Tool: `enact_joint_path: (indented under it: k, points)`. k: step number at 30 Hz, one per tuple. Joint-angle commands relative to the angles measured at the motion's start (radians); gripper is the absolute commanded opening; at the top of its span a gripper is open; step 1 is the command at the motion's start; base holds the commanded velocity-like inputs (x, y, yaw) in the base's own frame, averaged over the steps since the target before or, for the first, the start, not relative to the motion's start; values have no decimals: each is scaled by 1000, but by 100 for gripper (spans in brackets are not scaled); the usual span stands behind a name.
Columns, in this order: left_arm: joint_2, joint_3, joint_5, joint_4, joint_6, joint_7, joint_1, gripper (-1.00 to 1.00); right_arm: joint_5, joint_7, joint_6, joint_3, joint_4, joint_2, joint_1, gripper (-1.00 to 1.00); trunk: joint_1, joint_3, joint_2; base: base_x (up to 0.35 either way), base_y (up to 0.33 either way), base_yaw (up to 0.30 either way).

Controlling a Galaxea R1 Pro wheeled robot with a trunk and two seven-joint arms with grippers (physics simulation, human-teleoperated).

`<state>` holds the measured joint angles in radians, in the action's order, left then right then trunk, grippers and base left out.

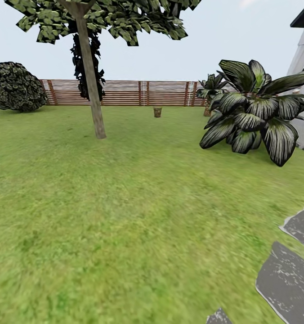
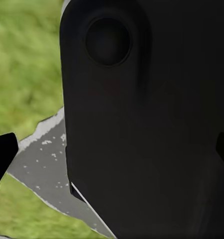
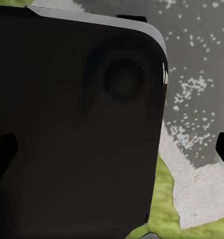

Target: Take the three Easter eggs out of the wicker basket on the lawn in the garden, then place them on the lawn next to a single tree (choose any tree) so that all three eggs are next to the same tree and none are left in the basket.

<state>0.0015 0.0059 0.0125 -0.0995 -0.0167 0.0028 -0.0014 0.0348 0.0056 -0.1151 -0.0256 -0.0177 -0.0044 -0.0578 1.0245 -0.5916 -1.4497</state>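
The lawn (image 1: 125, 216) spreads wide and green ahead of me. A tree (image 1: 92, 90) with a pale grey-beige trunk rises at the back left. Far off, near the fence, stands a small brown object (image 1: 157, 112) that looks like the wicker basket. No egg can be made out at that distance. In the left wrist view my left gripper (image 2: 112, 152) has its dark fingertips (image 2: 2, 155) far apart at the picture's edges, with nothing between them. My right gripper (image 3: 112, 149) stands the same way, its fingertips (image 3: 3, 152) wide apart. A dark part of the robot's body fills the space beyond both.
A brown slat fence (image 1: 143, 92) closes the garden at the back. A round dark bush (image 1: 16, 87) sits far left, a black-leaved tree (image 1: 85, 67) behind the trunk. A big broad-leaved plant (image 1: 255, 112) stands right. Grey stepping stones (image 1: 289, 281) lie near right.
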Motion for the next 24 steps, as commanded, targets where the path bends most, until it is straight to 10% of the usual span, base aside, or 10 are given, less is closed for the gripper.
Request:
enact_joint_path:
  k: [1, 24]
  points:
    - [0, 0, 1, 0, -2, 0, 0, 100, 4, 1, -3, -2, 1, 0, -1, 100, 1, -1, 0, 303, 100, 0]
    - [0, 0, 1, 0, -2, 0, 0, 100, 4, 1, -3, -2, 1, 0, -1, 100, 1, -1, 0, 303, 99, 0]
